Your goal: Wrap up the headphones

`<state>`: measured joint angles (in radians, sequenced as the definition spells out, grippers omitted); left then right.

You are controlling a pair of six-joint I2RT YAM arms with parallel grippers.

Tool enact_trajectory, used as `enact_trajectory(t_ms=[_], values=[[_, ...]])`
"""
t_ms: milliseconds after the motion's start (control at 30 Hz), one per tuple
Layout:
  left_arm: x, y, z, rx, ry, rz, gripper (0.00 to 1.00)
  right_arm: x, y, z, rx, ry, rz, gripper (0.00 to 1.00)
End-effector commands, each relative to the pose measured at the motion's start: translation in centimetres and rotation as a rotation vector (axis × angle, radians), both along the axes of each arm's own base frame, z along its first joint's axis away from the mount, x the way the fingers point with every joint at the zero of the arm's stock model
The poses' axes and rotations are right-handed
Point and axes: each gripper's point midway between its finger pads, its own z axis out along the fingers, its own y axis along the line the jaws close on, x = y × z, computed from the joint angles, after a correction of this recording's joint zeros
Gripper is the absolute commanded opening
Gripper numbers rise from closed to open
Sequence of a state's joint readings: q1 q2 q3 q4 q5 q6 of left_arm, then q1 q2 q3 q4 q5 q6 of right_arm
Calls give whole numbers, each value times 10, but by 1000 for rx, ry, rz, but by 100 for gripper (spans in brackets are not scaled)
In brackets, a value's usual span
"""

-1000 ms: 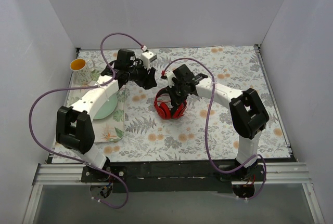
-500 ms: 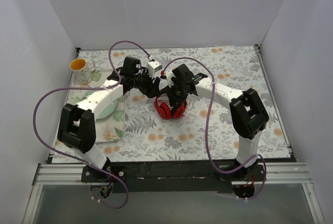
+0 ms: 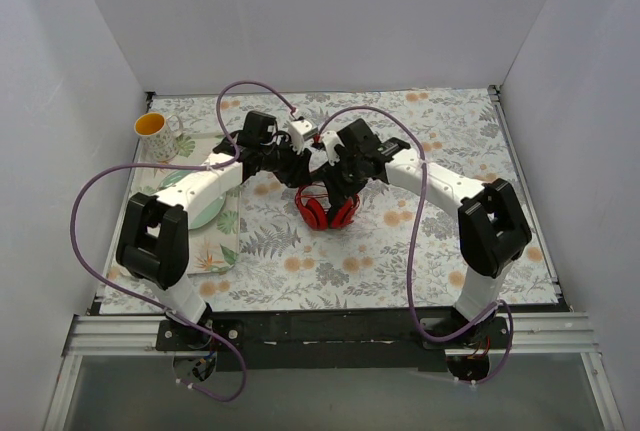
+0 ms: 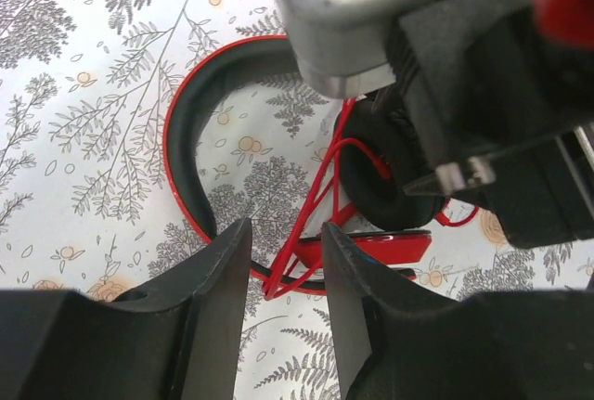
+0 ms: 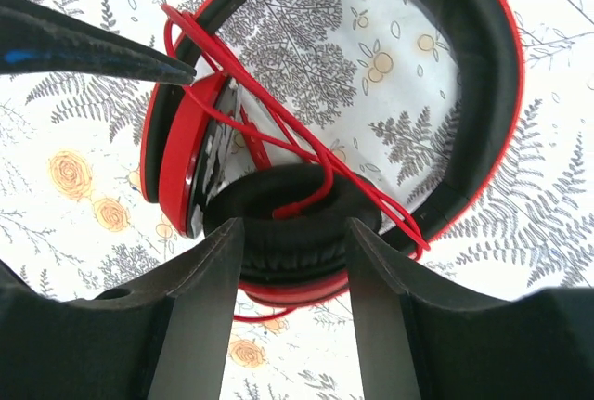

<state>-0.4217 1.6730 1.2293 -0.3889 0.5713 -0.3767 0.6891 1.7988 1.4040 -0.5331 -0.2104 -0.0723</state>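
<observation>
The left arm (image 3: 200,183) is now reaching farther in toward the headphones (image 3: 325,209) than before. The left gripper (image 4: 283,233) is hanging just above them, almost meeting the right gripper (image 5: 292,224), whose body is blocking part of the band. Both pairs of fingers are standing apart, the right pair wider and straddling an ear pad (image 5: 292,205). A green plate (image 3: 205,213) is lying left of the headphones, with a yellow mug (image 3: 152,129) beyond it. The red cable (image 5: 278,122) is looping loosely across the band.

plain white walls (image 3: 330,11) enclose a floral-clothed table (image 3: 420,251).

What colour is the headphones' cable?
The cable is red, clearest in the right wrist view.
</observation>
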Motion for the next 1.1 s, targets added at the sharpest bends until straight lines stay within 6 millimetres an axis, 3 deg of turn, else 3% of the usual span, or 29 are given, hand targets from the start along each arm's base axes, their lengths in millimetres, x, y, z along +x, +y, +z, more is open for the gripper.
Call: enact_trajectory(t_ms=[0,133,300,533,1067], values=[[-12,-3,-16,42,41,-35,34,8,15,58,131,-175,58,54],[-13,-7,-27,63,55,-40,31,13,21,70,184,-232,63,49],[-5,-6,-32,86,51,-24,28,22,28,69,226,-268,68,45],[-5,-7,-27,80,42,-25,29,43,40,76,315,-306,56,41],[-2,4,-19,90,10,3,33,70,55,54,307,-298,47,43]])
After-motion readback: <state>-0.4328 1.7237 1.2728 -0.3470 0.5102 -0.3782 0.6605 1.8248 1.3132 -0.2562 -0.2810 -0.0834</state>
